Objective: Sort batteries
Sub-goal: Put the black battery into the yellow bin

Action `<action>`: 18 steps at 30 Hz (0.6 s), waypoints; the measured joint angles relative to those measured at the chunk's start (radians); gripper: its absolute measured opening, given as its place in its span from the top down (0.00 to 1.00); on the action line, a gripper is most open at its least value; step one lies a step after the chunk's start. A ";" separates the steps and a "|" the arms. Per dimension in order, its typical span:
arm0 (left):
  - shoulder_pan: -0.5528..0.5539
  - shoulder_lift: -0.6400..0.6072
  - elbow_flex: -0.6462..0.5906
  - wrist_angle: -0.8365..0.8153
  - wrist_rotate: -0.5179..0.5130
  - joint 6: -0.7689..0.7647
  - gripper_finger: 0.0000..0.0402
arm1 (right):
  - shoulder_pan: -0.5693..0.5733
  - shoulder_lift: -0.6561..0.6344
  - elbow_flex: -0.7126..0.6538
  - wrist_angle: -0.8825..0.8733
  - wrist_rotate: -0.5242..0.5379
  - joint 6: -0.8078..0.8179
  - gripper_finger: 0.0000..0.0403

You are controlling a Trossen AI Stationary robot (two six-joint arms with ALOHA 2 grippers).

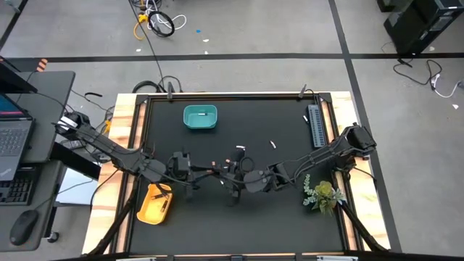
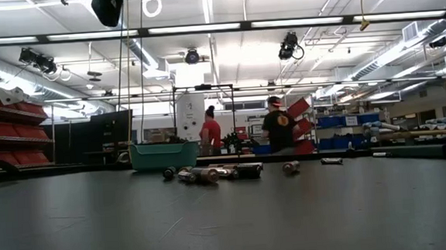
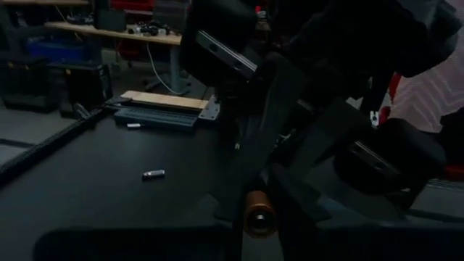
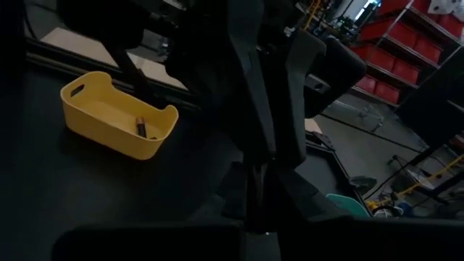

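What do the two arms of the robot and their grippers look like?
Both arms, left arm and right arm, are dark, nearly black, built of slim links and bulky rounded joints. The left gripper and right gripper are equally dark, with two flat, angular fingers. No markings are legible.

Grey concrete floor [image 1: 254,29] crossed by dark tape lines; long fluorescent ceiling strips [image 2: 201,28]; red storage shelving [image 2: 9,115] along the wall; two people [image 2: 277,129] standing far off.
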 joint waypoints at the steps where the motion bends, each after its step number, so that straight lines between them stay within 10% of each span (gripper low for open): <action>1: 0.000 0.000 0.000 0.002 -0.004 0.002 0.85 | 0.000 0.000 0.000 0.006 0.005 0.002 0.90; 12: 0.019 -0.004 0.000 -0.105 -0.082 0.033 0.85 | 0.000 -0.003 0.001 0.022 0.186 0.033 0.74; 18: 0.016 -0.081 0.024 -0.421 0.005 -0.083 0.85 | 0.017 -0.013 0.001 -0.096 0.222 0.135 0.72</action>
